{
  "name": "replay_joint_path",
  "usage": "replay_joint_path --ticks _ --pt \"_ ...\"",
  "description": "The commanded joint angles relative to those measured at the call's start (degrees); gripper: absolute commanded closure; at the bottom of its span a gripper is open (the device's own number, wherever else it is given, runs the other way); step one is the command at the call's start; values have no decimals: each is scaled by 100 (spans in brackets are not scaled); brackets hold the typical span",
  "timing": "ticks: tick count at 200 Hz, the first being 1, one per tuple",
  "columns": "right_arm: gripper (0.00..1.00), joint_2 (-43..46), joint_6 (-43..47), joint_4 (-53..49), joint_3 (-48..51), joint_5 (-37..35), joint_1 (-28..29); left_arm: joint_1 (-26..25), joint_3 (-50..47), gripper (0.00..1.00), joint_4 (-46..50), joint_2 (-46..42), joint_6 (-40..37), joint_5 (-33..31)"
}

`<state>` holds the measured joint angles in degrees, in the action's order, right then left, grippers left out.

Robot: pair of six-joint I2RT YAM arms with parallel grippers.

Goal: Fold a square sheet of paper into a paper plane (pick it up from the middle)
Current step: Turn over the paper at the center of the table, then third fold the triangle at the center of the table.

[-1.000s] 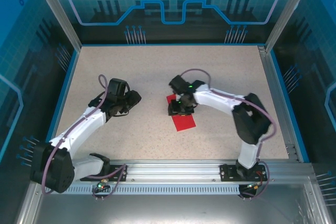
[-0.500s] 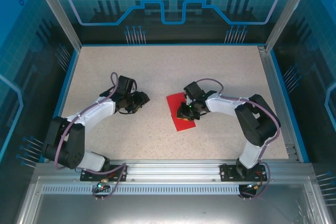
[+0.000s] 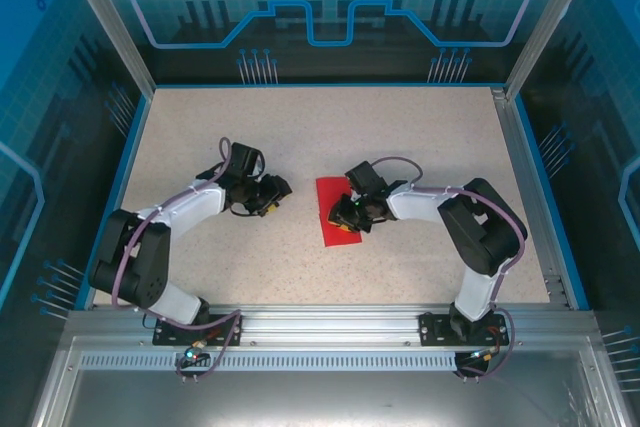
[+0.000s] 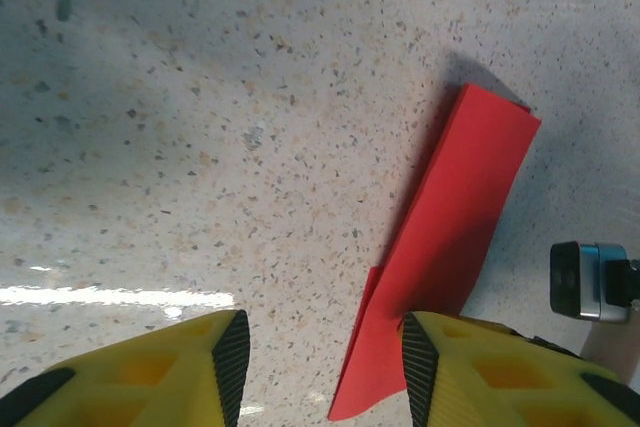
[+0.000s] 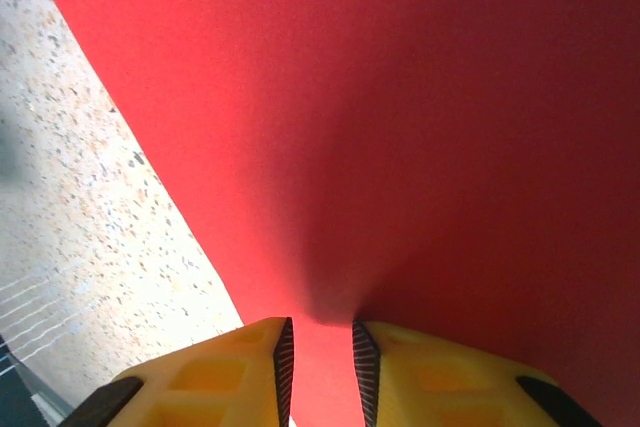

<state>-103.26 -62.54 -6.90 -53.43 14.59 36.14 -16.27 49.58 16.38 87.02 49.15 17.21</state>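
Your square sheet of paper [image 3: 328, 195] is near the middle of the table [image 3: 420, 137]. From the top view the red patch runs longer far-to-near than across, with the near end leaning slightly right. The right gripper [image 3: 348, 215] is on it, reaching in from the right over the sheet's right half. In its wrist view the fingers [image 5: 200, 377] are nearly together with the red lying flat under the narrow gap. I read that as still open over the sheet, around its middle, not an edge. The left gripper [image 3: 272, 197] is left of the sheet, near but apart, jaws apart with bare table and a bit of the sheet between them. So the lift belongs to the right arm, and the left would come in across the long axis from the sheet's left edge. My one worry: thin paper could slip out of a shallow pinch
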Motion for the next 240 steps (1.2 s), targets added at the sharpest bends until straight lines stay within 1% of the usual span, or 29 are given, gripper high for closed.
replay_joint_path --ticks 1,30,52,59,77,95,115,155,177,205,240 --pt "71 97 -56 47 155 -277 133 -13 316 52 -96 147 -180 394" --pt "67 817 301 -660 69 -958 130 -217 614 54 -45 433 -267 523" --pt "63 1320 378 -1061 221 -1441 54 -453 902 56 74 697 -333 553" --pt "62 1470 353 -1078 271 -1507 11 -525 987 56 97 783 -347 562" --pt "60 1914 273 -1013 762 -1644 -104 -707 1200 57 144 971 -390 598" --pt "54 2318 199 -980 1112 -1771 -239 -864 1424 57 203 1174 -427 639" --pt "52 2569 170 -1007 1357 -1685 -426 -970 1656 57 268 1423 -474 705" --pt "50 2589 198 -945 1520 -1350 -599 -1071 2165 59 472 1929 -576 841" --pt "50 2361 281 -844 1437 -1127 -601 -1089 2384 59 539 2158 -599 880" --pt "53 1995 388 -831 1220 -856 -582 -1096 2643 60 640 2432 -642 919" --pt "52 1756 468 -812 1013 -761 -458 -1092 2848 60 634 2692 -652 1023"
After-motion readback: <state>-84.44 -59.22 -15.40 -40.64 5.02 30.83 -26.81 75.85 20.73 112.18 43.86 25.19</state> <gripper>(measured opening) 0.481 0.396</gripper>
